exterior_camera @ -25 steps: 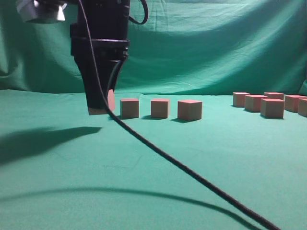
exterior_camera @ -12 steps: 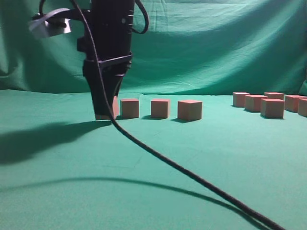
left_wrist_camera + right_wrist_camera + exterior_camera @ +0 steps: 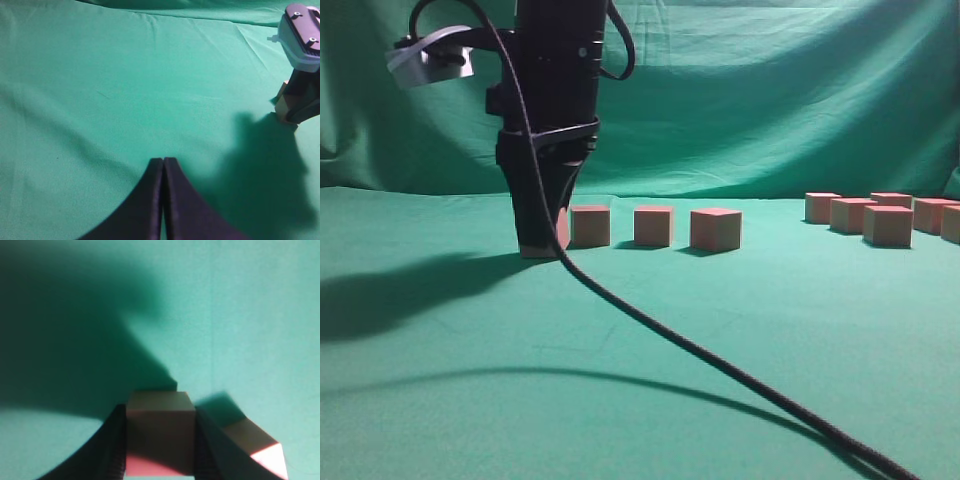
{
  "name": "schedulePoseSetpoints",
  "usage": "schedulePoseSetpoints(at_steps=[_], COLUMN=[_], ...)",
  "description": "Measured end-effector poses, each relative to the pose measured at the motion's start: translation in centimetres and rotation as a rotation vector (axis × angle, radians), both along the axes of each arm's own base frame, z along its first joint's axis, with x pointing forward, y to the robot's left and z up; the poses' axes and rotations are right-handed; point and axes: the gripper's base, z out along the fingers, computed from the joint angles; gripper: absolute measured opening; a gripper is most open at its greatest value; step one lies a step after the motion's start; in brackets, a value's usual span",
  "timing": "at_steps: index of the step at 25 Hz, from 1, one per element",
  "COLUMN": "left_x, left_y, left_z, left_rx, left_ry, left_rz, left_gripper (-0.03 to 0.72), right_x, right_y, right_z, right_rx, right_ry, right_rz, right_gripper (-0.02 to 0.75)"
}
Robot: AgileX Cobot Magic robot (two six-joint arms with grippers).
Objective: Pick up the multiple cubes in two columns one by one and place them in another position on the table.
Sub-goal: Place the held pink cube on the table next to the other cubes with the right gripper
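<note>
Right gripper (image 3: 160,440), black jaws clamped narrow on a small matte pinkish-red cube (image 3: 160,432), sets it on the wrinkled teal-green cloth table (image 3: 640,350) beside a neighbouring cube (image 3: 590,226), likely extending that row, while the left gripper (image 3: 163,172) idles shut.

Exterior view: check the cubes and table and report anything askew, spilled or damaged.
Nothing stands out but one askew cube. Three cubes sit upright in a row, the rightmost turned askew, beside the right pincer, which holds a fourth down at the cloth. The remaining cubes stand grouped at the view's right. A black cable trails across the table; it touches no cube.
</note>
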Motion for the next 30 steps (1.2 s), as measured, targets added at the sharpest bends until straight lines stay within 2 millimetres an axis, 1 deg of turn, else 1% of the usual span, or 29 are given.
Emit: schedulePoseSetpoints(at_steps=[13, 25, 26, 30], left_x=[0.00, 0.00, 0.00, 0.00], left_y=[0.00, 0.00, 0.00, 0.00], left_z=[0.00, 0.00, 0.00, 0.00], left_rx=[0.000, 0.000, 0.000, 0.000], left_ry=[0.000, 0.000, 0.000, 0.000], left_rz=[0.000, 0.000, 0.000, 0.000], left_gripper=[0.000, 0.000, 0.000, 0.000], right_x=[-0.06, -0.06, -0.05, 0.15], right_y=[-0.06, -0.05, -0.04, 0.16], right_z=[-0.02, -0.12, -0.22, -0.24], right_rx=[-0.025, -0.027, -0.029, -0.021], right_ry=[-0.007, -0.006, -0.005, -0.004], right_rz=[0.080, 0.084, 0.084, 0.058], right_gripper=[0.262, 0.262, 0.310, 0.444])
